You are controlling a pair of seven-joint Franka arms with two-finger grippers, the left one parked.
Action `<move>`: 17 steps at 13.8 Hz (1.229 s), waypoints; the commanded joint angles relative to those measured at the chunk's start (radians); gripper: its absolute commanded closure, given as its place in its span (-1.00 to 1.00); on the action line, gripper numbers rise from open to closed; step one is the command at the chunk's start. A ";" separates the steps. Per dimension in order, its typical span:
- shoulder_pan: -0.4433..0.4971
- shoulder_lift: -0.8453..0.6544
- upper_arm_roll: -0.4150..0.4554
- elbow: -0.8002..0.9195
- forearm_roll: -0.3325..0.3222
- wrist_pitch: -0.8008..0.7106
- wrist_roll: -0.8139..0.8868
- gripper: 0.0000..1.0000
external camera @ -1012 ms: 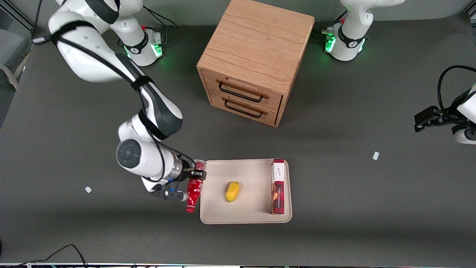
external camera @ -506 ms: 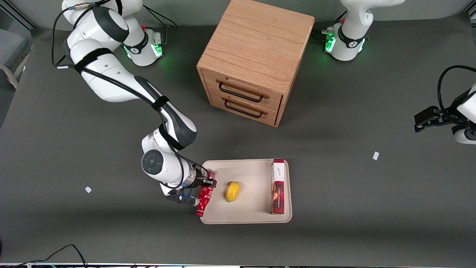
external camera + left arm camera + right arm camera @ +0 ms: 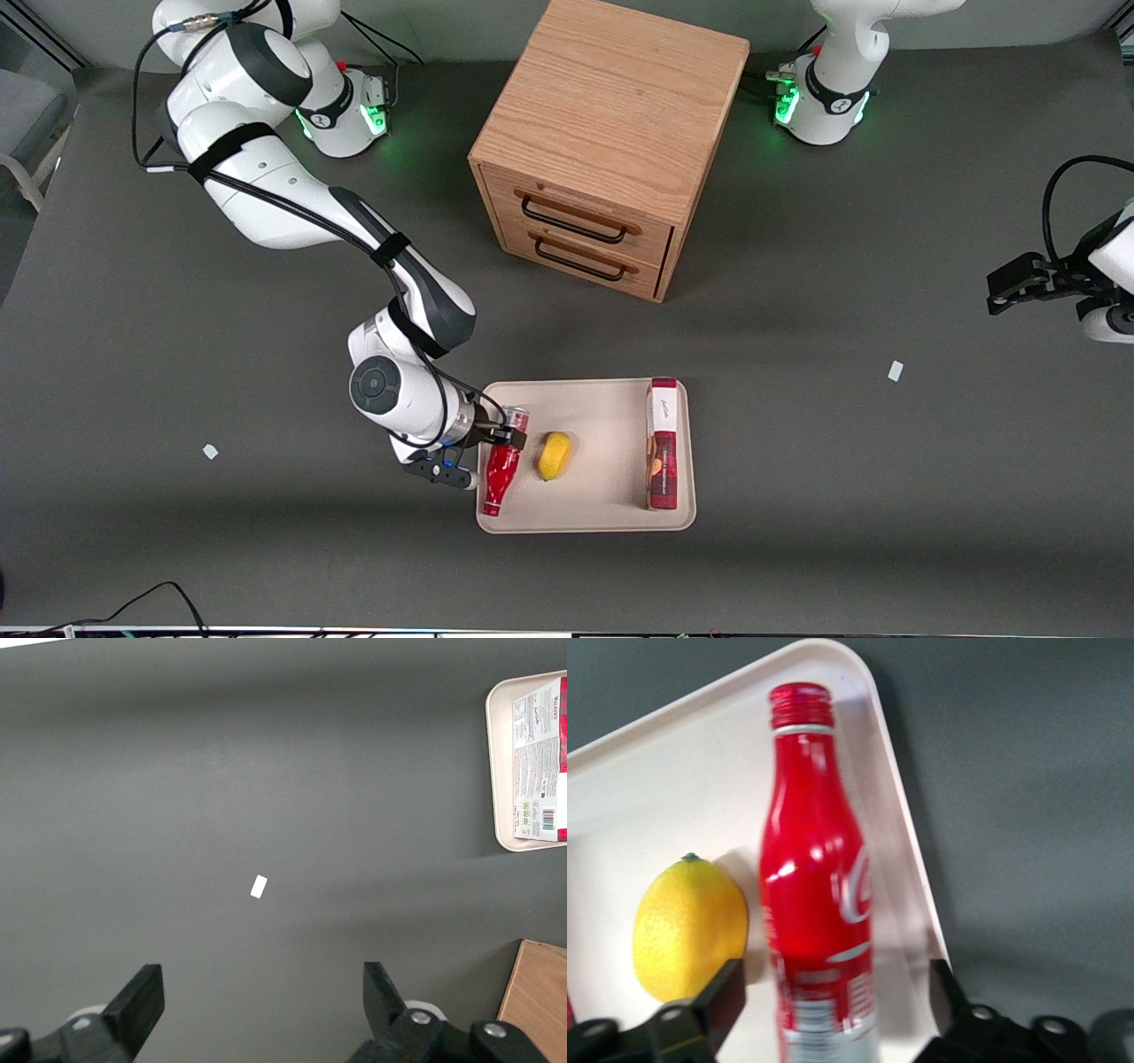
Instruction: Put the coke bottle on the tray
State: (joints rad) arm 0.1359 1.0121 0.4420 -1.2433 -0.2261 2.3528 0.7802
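- With the coke bottle (image 3: 498, 470) already over the tray (image 3: 602, 518), I judge this is the placing step; the pick-up is done.
- My fingers (image 3: 508, 434) sit at the tray's edge toward the working arm's end of the table. They are open wider than the bottle and are letting go of it near its silvery base.
- Bottle lies roughly level between my fingers, cap pointing toward the front camera, just inside the rim. It rests on the tray floor.
- The wrist view shows the bottle (image 3: 819, 904) between rim (image 3: 908, 877) and lemon (image 3: 689, 926): close to both, touching neither as far as I can see.
- Lemon (image 3: 555, 455) is beside the bottle, toward the tray's middle. Red-and-white carton (image 3: 663, 443) lies at the tray's edge toward the parked arm's end.
- Next move, as I judge it: lift clear of the bottle, then withdraw. It may roll into the lemon, so lift gently.
- Drawer cabinet (image 3: 611, 133) stands well apart, no factor.
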 commanded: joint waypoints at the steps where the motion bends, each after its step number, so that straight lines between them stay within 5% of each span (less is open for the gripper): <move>1: 0.004 0.022 0.001 0.005 -0.044 0.026 0.034 -1.00; 8: -0.001 -0.038 0.004 0.005 -0.044 -0.027 0.045 -1.00; 17: -0.093 -0.568 0.003 0.013 -0.027 -0.718 0.001 -1.00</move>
State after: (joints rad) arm 0.0657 0.5669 0.4512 -1.1780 -0.2434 1.7401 0.7871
